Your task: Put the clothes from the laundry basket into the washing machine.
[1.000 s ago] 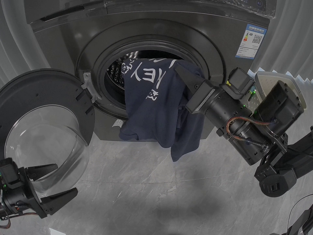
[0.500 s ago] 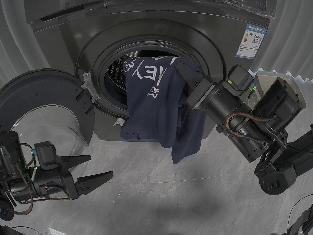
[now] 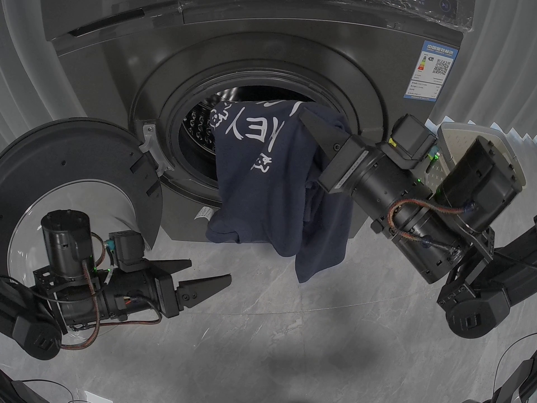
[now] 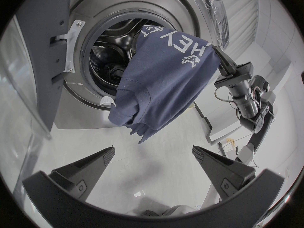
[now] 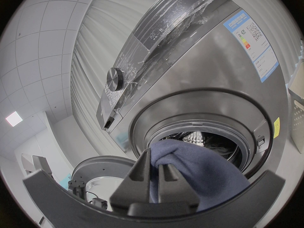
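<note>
on the left the round door (image 3: pixel 72 158) of the washing machine (image 3: pixel 251 46) stands wide open, and our left arm sits low just in front of it; we judge that a careless swing of that arm could knock the door's glass; the left gripper (image 3: pixel 210 271) hangs above the floor (image 3: pixel 279 342) with its jaws spread and nothing between them, pointing toward the loose hem of the shirt (image 3: pixel 268 186) but apart from it; if it goes up to help, we think it could pinch only a thin fold, or drag cloth outward instead of in; the navy shirt is the thing at risk: its top is held up in front of the mouth of the drum (image 3: pixel 196 127), and the rest of it dangles down the machine's front; we reckon the hanging weight would pull it down onto the floor if it were let go now; the right gripper (image 3: pixel 310 121) is clamped on the shirt's upper edge at the right side of the opening; pushing deeper, its wrist could strike the rim, and any cloth left on the seal would be caught by the door; further right, partly behind that arm, a pale basket (image 3: pixel 456 135) stands beside the machine; we cannot tell what is in it
</note>
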